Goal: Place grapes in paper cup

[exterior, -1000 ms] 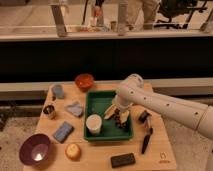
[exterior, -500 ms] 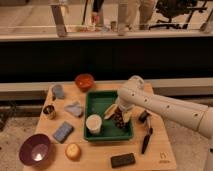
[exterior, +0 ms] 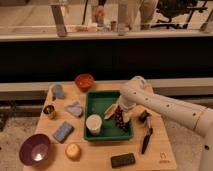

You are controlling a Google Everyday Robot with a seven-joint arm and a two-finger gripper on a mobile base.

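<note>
Gripper (exterior: 121,109) over the green tray (exterior: 100,98), fingers open around the top of the grapes (exterior: 119,120). The bunch rests within the tray, right of the upright paper cup (exterior: 93,124) (a pale yellow piece (exterior: 110,112) lies just beside the bunch).

Cream-white tubular arm (exterior: 167,106) with rounded joint and small dark dots; gripper (exterior: 122,111) above green tray (exterior: 101,101).

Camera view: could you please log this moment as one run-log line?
gripper: over green tray | grapes: just under gripper, right of paper cup | paper cup: upright in tray, no grapes inside
</note>
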